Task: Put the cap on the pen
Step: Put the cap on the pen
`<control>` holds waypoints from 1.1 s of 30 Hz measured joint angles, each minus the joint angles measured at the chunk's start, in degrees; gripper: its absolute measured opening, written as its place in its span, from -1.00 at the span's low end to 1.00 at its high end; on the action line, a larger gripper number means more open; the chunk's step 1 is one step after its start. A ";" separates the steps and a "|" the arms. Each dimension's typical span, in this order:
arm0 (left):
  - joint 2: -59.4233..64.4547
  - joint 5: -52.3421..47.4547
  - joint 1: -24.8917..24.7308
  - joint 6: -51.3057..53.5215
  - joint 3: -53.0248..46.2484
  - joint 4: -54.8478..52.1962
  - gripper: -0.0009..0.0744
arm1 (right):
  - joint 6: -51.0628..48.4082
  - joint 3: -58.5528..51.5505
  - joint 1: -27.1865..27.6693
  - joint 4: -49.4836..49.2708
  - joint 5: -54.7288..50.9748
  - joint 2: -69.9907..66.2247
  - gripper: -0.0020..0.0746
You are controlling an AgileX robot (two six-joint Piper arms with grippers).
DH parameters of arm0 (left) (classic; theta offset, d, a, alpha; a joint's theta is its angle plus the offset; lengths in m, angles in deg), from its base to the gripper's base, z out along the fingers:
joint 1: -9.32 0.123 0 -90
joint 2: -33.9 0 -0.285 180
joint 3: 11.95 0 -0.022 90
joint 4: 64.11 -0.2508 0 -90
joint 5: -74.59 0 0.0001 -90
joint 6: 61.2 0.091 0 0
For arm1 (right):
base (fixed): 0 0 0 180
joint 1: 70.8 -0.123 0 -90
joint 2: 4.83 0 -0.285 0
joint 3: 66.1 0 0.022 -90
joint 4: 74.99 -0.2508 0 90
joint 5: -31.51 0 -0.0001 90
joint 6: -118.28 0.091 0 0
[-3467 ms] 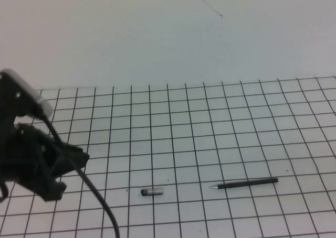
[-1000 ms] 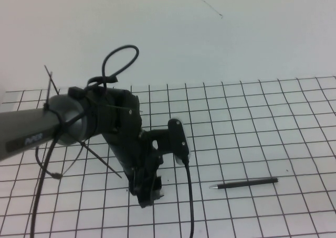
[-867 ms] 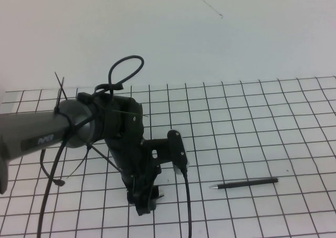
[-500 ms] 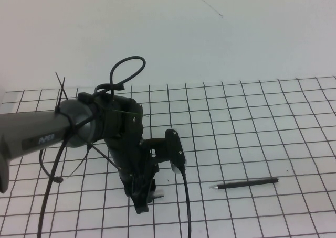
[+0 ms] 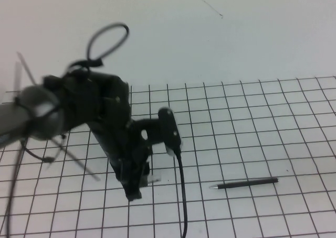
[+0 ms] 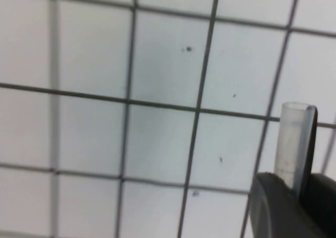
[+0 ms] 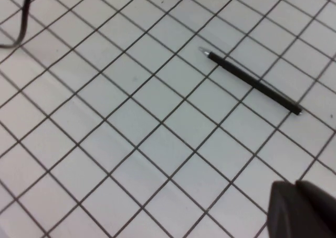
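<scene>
The thin black pen with its silvery tip lies flat on the grid mat at the front right, tip pointing left; it also shows in the right wrist view. My left gripper is shut on the short translucent-grey cap and holds it just above the mat, about three grid squares left of the pen's tip. In the left wrist view the cap sticks out from between the dark fingers. My right gripper is out of the high view, hovers above the mat near the pen, and is shut and empty.
The left arm's black cable hangs down to the mat's front edge, between the cap and the pen. The white grid mat stretches to a plain white wall behind.
My left gripper has closed on the cap and lifted it off the mat, moving slightly up and left. The pen has not moved.
</scene>
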 joint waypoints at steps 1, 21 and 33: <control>-2.05 -0.42 0.00 0.67 0.00 0.00 -0.97 | -1.94 1.54 -0.99 0.00 -0.47 -2.77 -0.94; -27.14 -12.37 0.00 0.23 -0.11 -3.05 -0.97 | -11.35 24.74 -22.46 26.78 10.07 -47.86 -0.28; -28.87 -17.07 0.10 -1.59 -0.11 -4.92 -0.97 | -11.14 36.69 -22.81 29.59 5.71 -64.89 -0.28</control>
